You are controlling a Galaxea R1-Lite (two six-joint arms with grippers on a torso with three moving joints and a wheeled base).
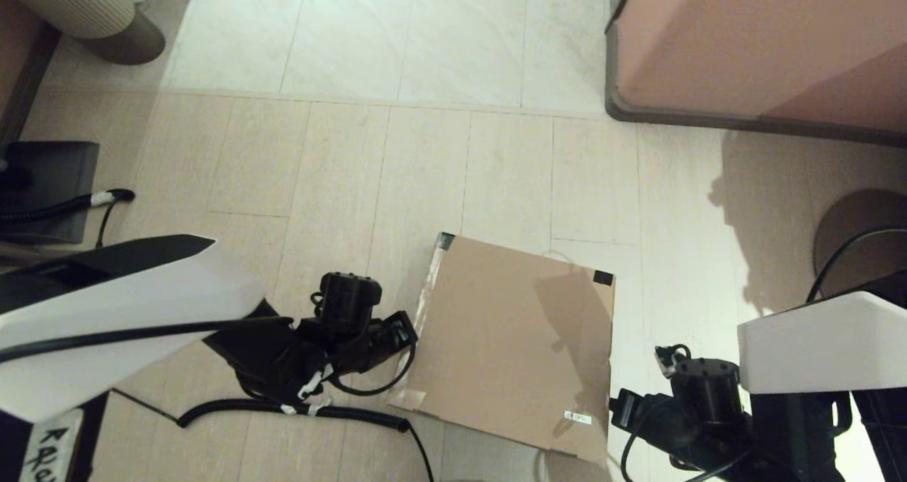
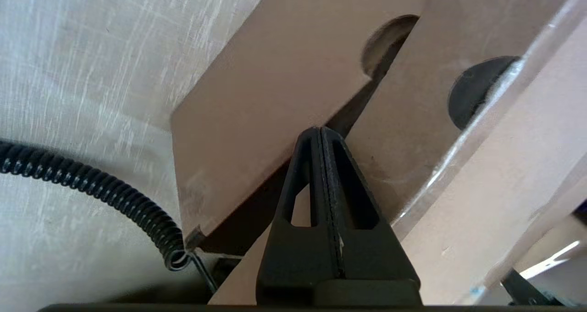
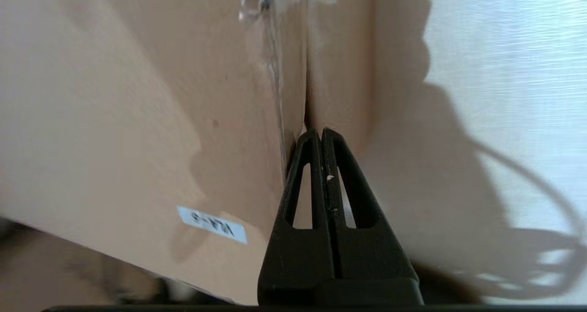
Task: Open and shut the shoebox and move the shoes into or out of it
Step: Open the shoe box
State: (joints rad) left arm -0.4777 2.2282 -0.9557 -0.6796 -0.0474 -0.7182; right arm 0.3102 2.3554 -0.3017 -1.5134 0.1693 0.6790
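Head view: the shoebox point(image 1: 514, 347) is seen lying on the floor point(image 1: 425, 163) with its lid down, flanked by both grippers. The left gripper point(image 2: 321, 133), fingers pressed together, is set at the box's side flap. The right gripper point(image 3: 321, 133), closed on the thin cardboard, is held against the opposite side edge, near the white sticker point(image 3: 212, 225).

Left gripper point(image 2: 321, 133): fingers pressed together, tips at the dark gap beneath the shoebox point(image 2: 275, 101) side flap. Coiled black cable point(image 2: 105, 195) lies on the floor beside the shoebox.
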